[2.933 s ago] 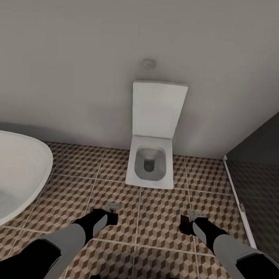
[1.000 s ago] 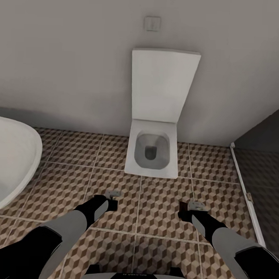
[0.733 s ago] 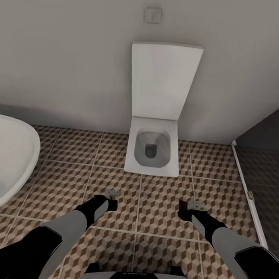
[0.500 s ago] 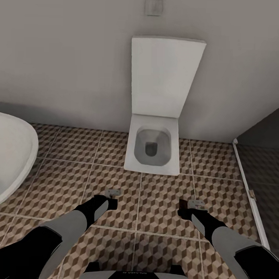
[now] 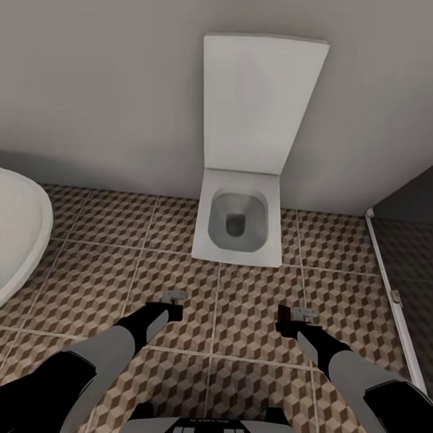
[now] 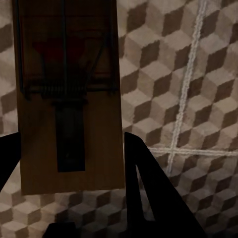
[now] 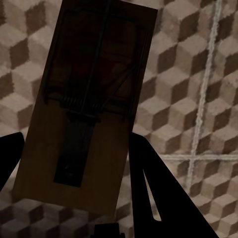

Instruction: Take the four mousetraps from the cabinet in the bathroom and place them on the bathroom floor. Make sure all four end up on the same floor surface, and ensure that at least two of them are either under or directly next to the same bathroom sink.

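Carrying one mousetrap per arm: left gripper [image 6: 74,163] has its fingers clamped across the short end of a mousetrap [image 6: 69,99], right gripper [image 7: 74,168] likewise on a second mousetrap [image 7: 84,114], both held above the bathroom floor [image 5: 101,287]. Boards look light, thin and stiff, wire spring side likely snaggy, so hold by the bare board edges. Hard cube-pattern tile with pale grout, toilet [image 5: 238,223] against the wall ahead, bathtub [image 5: 9,240] at left, shower threshold [image 5: 392,291] at right.

White toilet [image 5: 240,225], lid up; bathtub [image 5: 13,234] beside.
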